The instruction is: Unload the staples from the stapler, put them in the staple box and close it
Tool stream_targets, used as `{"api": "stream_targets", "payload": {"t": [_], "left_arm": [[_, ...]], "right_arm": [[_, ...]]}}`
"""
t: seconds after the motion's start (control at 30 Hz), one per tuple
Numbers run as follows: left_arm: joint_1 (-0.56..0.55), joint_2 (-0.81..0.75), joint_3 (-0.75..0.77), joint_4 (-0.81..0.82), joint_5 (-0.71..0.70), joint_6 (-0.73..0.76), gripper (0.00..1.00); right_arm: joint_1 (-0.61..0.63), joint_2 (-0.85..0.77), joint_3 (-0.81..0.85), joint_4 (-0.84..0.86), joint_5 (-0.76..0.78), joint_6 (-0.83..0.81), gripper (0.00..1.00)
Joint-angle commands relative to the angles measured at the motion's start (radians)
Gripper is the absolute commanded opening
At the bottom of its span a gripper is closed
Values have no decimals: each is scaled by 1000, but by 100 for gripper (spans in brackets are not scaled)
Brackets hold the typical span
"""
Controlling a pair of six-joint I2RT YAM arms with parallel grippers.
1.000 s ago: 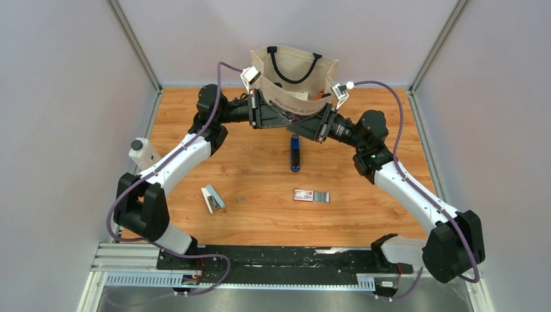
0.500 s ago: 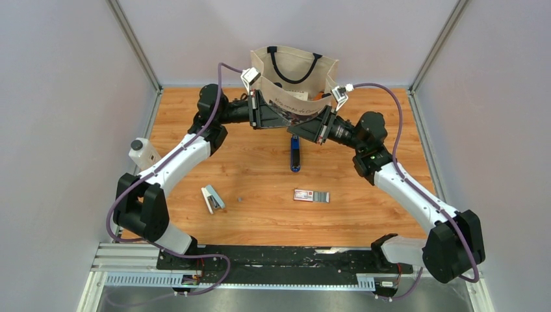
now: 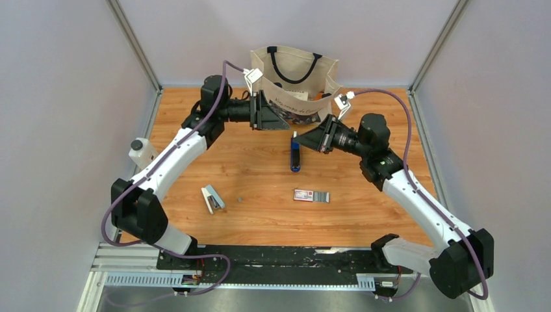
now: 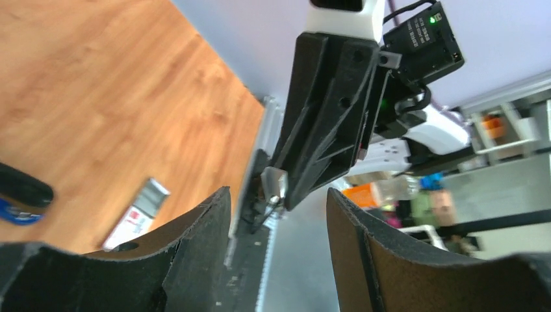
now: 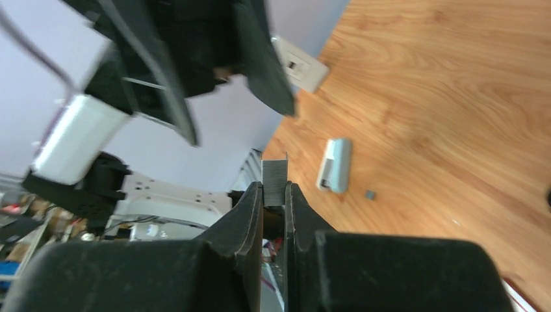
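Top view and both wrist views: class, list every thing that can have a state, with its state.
left gripper: open, empty.
right gripper: shut on the staples.
staples: pinched upright, out of the stapler.
stapler: lying on the table, unheld.
tote bag: upright, mouth open.
grey stapler: lying on the table, unheld.

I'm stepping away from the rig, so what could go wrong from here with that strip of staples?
1. The right jaws pinch the staples with part of the thin strip sticking out past the tips; it could slip or snap.
2. The left jaws stand open close beside them, so the arms might knock together.
3. A dropped strip could scatter over the table.
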Motion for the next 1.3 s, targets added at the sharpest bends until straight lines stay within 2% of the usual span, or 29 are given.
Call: {"api": "stream_targets", "payload": {"t": [0.0, 0.13, 0.27, 0.47, 0.7, 0.8, 0.93, 1.27], "left_arm": [[0, -21, 200, -524, -85, 424, 64], [2, -32, 223, -709, -219, 633, 63], [-17, -55, 175, -768, -311, 756, 64], [-63, -78, 90, -797, -403, 882, 63], [-87, -76, -3, -783, -451, 954, 57], [-87, -82, -32, -778, -432, 984, 57], [-93, -145, -133, -687, -408, 984, 57], [-98, -138, -142, -686, -401, 988, 56]], "right_arm": [[4, -34, 59, -424, 132, -207, 6], [7, -8, 64, -686, 276, -298, 2], [13, 3, 10, -771, 336, -321, 3], [48, 54, -18, -901, 517, -351, 2], [128, 121, -24, -966, 666, -330, 0], [151, 152, -36, -943, 654, -327, 5], [168, 189, -42, -935, 675, -318, 6], [177, 271, -45, -897, 677, -319, 4]]}}
